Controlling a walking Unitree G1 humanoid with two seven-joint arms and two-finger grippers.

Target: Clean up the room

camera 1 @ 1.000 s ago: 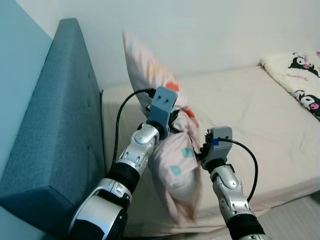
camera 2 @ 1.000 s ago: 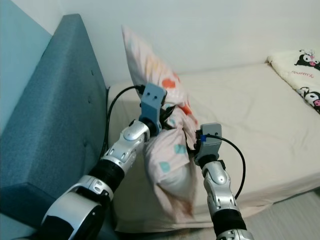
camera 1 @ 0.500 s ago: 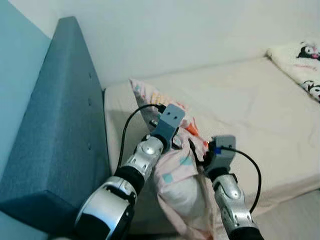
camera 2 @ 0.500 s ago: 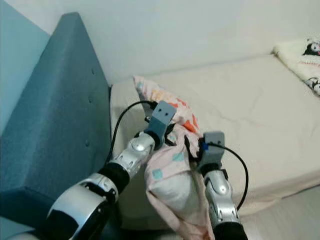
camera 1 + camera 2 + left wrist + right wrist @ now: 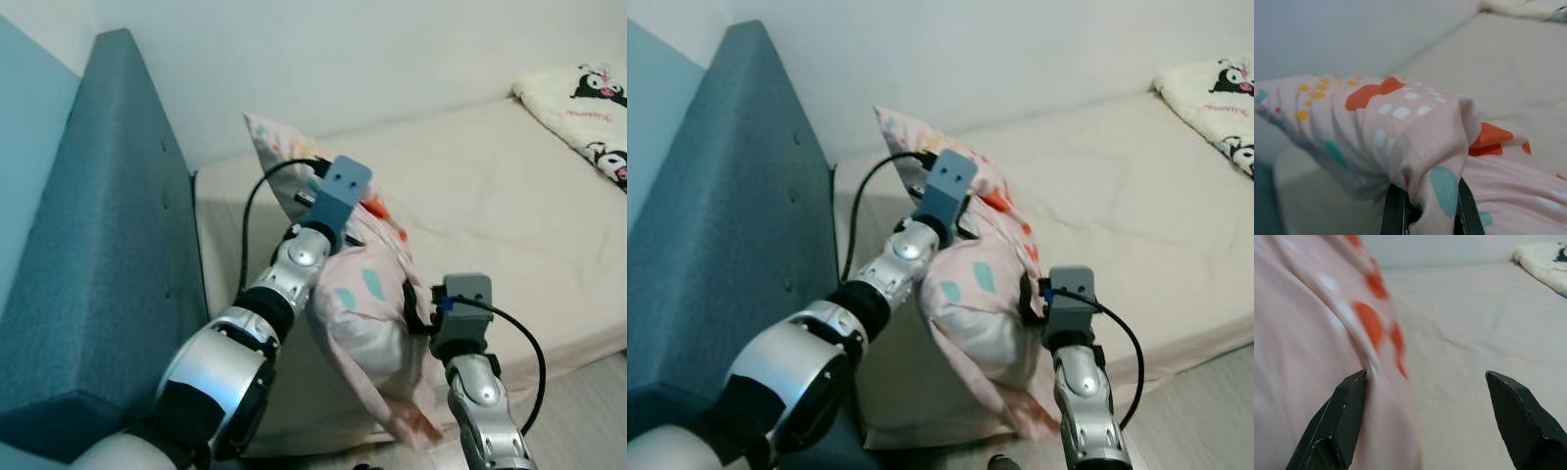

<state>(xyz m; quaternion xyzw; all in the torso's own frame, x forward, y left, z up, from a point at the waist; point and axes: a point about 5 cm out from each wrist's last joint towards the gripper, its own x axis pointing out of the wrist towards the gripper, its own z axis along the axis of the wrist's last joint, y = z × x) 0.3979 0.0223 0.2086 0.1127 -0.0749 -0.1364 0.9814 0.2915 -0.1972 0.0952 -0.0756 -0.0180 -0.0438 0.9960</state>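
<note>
Step in hand, as I judge it: placing the pillow [image 5: 367, 294] at the head of the bed [image 5: 509, 196] — part of tidying the room.

Left gripper [image 5: 1425, 208]: fingers pinched together on a bunched fold of the pink patterned pillowcase; the wrist view shows cloth gathered tight between the two black fingers. In the head views this arm reaches forward over the mattress, near the blue headboard [image 5: 98, 255].

Right gripper [image 5: 1425, 421]: fingers wide apart, holding nothing. One finger lies against or just beside the pillow's side — contact cannot be confirmed, the cloth there is blurred. In the head views it sits low at the near edge of the bed, beside the pillow's lower half.

Pillow position: hangs from the left grip, upper corner up over the mattress toward the wall, lower end drooping past the near edge of the bed. Whether its middle rests on the sheet I cannot tell.

A cartoon-print blanket [image 5: 578, 108] lies well apart at the far end.

Next move calls for: carrying the pillow further in toward the headboard so the drooping end clears the edge, then opening the left fingers. Risk — released here, it may slide off.
</note>
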